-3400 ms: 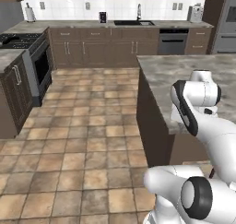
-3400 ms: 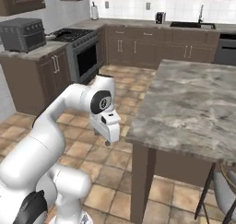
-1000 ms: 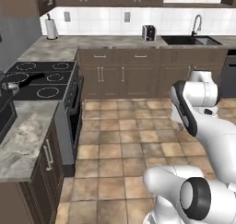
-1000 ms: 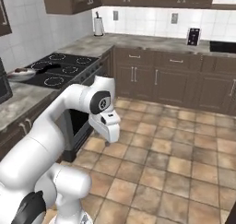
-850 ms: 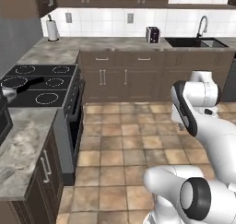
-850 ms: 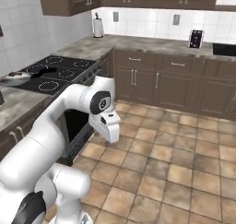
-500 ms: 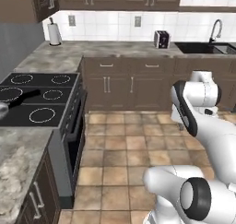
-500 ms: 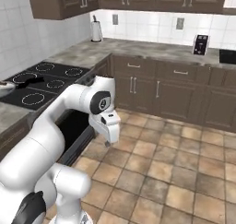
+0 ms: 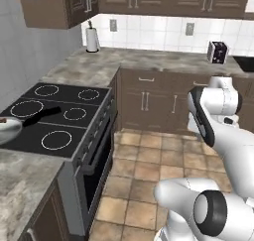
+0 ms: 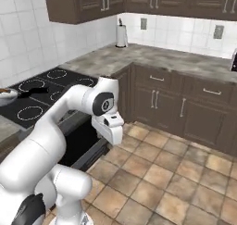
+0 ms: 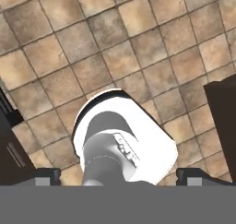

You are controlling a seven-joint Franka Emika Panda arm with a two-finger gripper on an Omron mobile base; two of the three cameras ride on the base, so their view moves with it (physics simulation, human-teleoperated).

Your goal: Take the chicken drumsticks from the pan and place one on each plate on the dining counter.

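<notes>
The grey pan (image 9: 9, 132) sits on the black cooktop (image 9: 59, 118) at the far left, its dark handle (image 9: 43, 114) pointing right. In the right base view the pan (image 10: 7, 98) is cut off by the left edge. A golden-brown bit of the chicken drumsticks (image 10: 4, 91) shows in it, too small to count. My gripper (image 10: 112, 132) hangs over the tiled floor, just right of the stove and well apart from the pan. In the hand view the gripper (image 11: 120, 177) is open, its fingertips (image 11: 46, 176) wide apart with nothing between them. The plates and the top of the dining counter are out of view.
An L-shaped marble counter over brown cabinets runs behind and right of the stove. On it stand a paper towel roll (image 9: 91, 39) and a toaster (image 9: 217, 52). The oven front (image 9: 94, 165) faces the open tiled floor (image 10: 176, 173).
The whole picture has swung: the base has turned left, bringing the stove and pan nearer and more central. The arm keeps the same pose and the gripper stays open.
</notes>
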